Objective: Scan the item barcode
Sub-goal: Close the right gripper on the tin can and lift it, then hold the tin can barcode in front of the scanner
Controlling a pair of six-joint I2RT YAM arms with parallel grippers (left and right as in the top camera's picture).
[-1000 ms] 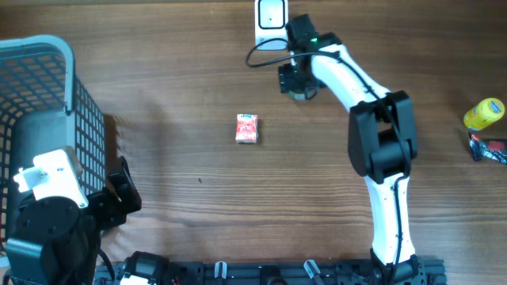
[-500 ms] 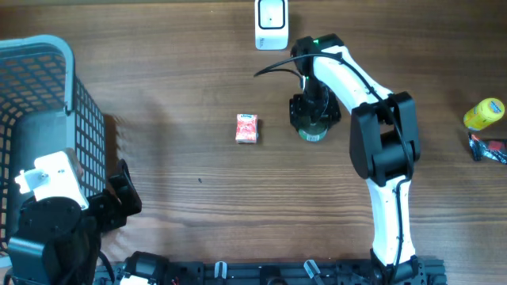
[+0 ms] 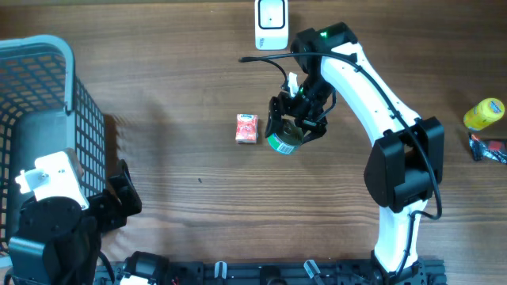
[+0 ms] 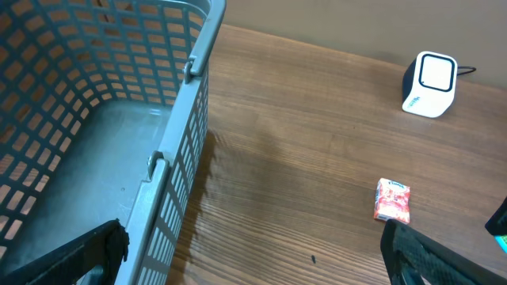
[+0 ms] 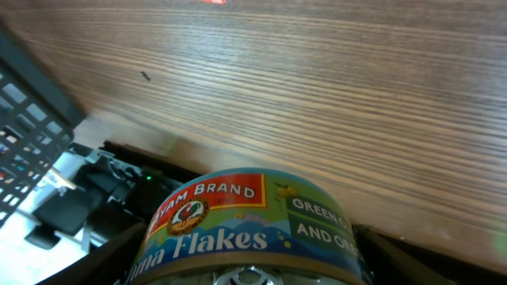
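A tuna flakes can (image 3: 280,143) with a blue, green and red label hangs tilted above the table, my right gripper (image 3: 295,125) shut on it. The right wrist view shows the can (image 5: 242,218) filling the space between the fingers; no barcode shows on the side I see. The white scanner (image 3: 270,22) stands at the table's far edge, well behind the can, and appears as a white scanner (image 4: 428,83) in the left wrist view. My left gripper (image 4: 253,241) is open and empty, high beside the basket wall.
A grey mesh basket (image 3: 47,87) stands at the left. A small red packet (image 3: 247,128) lies just left of the can. A yellow container (image 3: 484,112) and a dark wrapper (image 3: 489,149) lie at the right edge.
The right arm has swung from near the scanner toward the front and left with the can, which now hangs beside the red packet. The left arm has not moved.
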